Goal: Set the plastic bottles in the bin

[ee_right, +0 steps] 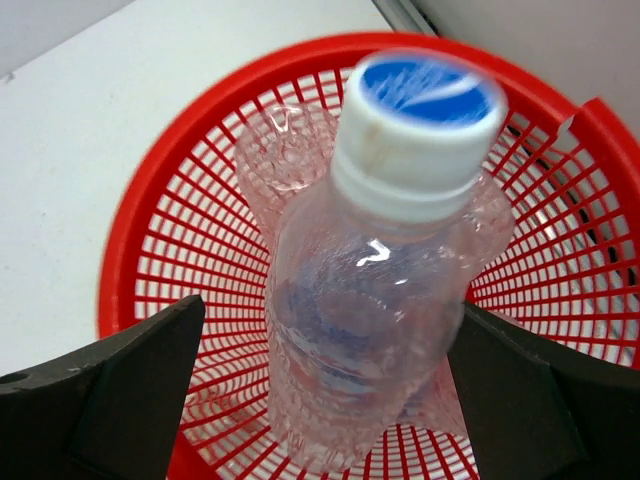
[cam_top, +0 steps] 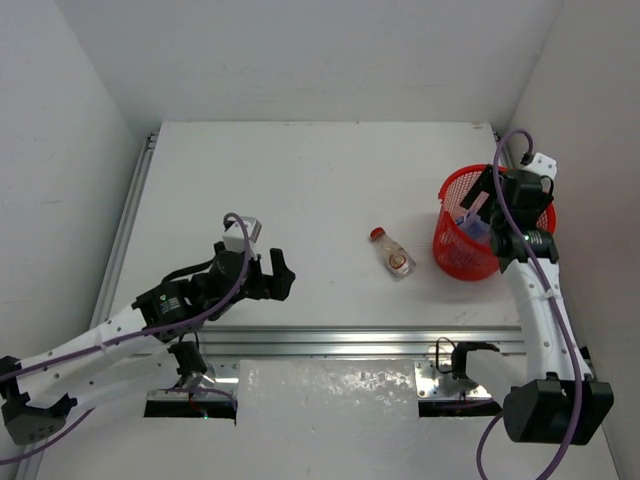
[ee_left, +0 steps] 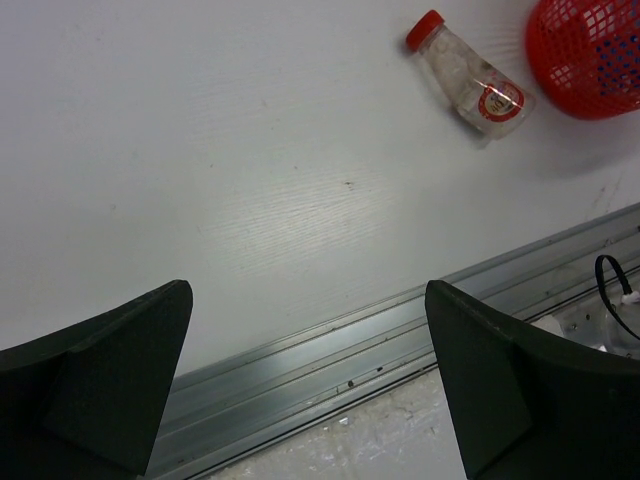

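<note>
**Where things sit around the bin**

The bin (cam_top: 455,255) stands at the right side of the table (cam_top: 300,180). One bottle (cam_top: 392,252) lies on the table just left of it. The right gripper (cam_top: 480,218) hangs over its mouth, a second bottle (ee_right: 370,300) between its spread fingers, above more bottles (ee_right: 285,150) inside. The left gripper (cam_top: 287,277) sits well to its left.

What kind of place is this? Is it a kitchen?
Probably a robot test lab: the left arm and right arm stand at a white table boxed in by plain white walls.
</note>
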`<state>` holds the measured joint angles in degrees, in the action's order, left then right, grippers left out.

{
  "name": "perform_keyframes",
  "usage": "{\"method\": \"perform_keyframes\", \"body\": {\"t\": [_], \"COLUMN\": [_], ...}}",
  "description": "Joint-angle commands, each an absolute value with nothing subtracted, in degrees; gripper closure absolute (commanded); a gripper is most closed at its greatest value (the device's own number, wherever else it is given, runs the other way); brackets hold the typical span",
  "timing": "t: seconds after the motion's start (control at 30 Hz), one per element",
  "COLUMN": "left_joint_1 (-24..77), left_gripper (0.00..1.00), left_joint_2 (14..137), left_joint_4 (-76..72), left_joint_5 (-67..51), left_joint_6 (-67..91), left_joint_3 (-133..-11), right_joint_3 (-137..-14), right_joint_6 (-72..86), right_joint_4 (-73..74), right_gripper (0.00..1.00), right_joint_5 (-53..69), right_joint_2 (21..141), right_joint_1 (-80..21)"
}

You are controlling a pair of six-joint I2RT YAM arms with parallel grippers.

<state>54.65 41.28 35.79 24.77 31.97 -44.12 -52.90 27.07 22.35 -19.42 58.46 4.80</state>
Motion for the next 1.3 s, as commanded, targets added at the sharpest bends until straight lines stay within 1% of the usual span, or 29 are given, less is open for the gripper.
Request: {"method": "perform_keyframes", "body": {"t": [0.0,0.1,0.17,0.2,0.27,0.3,0.37,0.4,0.47,0.53,0.57,0.63,0.67,0.73,0.77,0.97,1.1,1.2,1.23,1.27], "left_joint_1": [54.4,54.4,54.4,54.6,54.8,55.6,56.5,57.1,57.7,57.9,58.0,58.0,58.0,58.1,58.1,58.2,57.8,57.3,56.9,56.7], "left_gripper": [0.0,0.0,0.0,0.0,0.0,0.0,0.0,0.0,0.0,0.0,0.0,0.0,0.0,0.0,0.0,0.01,0.03,0.09,0.27,0.36], "left_joint_2": [44.3,51.0,54.4,58.1,62.5,67.4,72.9,78.3,86.1,91.1,96.0,101.1,106.1,110.7,114.9,127.9,133.8,137.4,138.2,138.3], "left_joint_4": [29.8,23.2,20.1,17.8,15.7,15.6,17.7,19.0,21.3,22.3,23.9,27.4,28.7,33.2,33.9,35.7,36.7,37.4,37.4,37.6], "left_joint_5": [22.8,20.7,19.8,19.9,20.3,21.7,23.5,24.5,26.0,25.8,25.7,25.1,25.0,25.4,25.4,22.9,22.4,22.1,21.9,21.9], "left_joint_6": [33.7,38.0,43.7,48.5,52.7,56.5,59.8,63.0,66.3,67.9,68.8,70.9,72.0,73.9,74.9,74.8,74.6,74.4,74.1,73.9], "left_joint_3": [-44.7,-44.1,-44.4,-45.3,-46.7,-49.3,-53.1,-57.6,-64.2,-68.7,-73.3,-78.4,-83.5,-88.6,-92.7,-105.6,-111.9,-113.9,-113.8,-113.5], "right_joint_3": [-61.7,-66.5,-68.5,-70.2,-71.1,-71.4,-71.0,-70.8,-69.4,-67.9,-66.7,-66.4,-66.4,-66.5,-66.5,-65.8,-64.4,-63.5,-63.4,-63.3], "right_joint_6": [26.5,25.9,25.8,25.8,25.8,25.9,26.1,26.5,27.3,28.3,28.4,27.8,27.4,26.5,26.2,24.3,24.4,24.7,24.8,24.8], "right_joint_4": [24.3,28.8,30.8,32.4,33.4,33.9,34.2,35.2,36.0,36.4,37.0,38.0,39.0,40.2,40.7,41.5,40.7,39.9,39.9,39.9], "right_gripper": [0.01,0.01,0.01,0.01,0.01,0.01,0.01,0.01,0.01,0.01,0.01,0.01,0.01,0.01,0.01,0.01,0.01,0.01,0.01,0.01], "right_joint_5": [-20.4,-21.9,-23.4,-24.8,-24.9,-23.8,-21.6,-20.5,-14.9,-8.2,-6.4,-2.9,-2.1,-1.0,-0.6,-0.3,3.6,5.4,5.8,6.1], "right_joint_2": [58.3,58.4,58.0,57.7,55.5,54.6,51.2,50.1,46.6,44.5,42.8,42.0,41.3,40.7,40.3,37.1,36.1,35.4,35.2,35.1], "right_joint_1": [4.8,4.9,4.8,4.8,4.8,4.8,4.8,4.9,4.9,4.8,4.8,4.8,4.8,4.8,4.7,4.7,4.7,4.8,4.7,4.7]}}
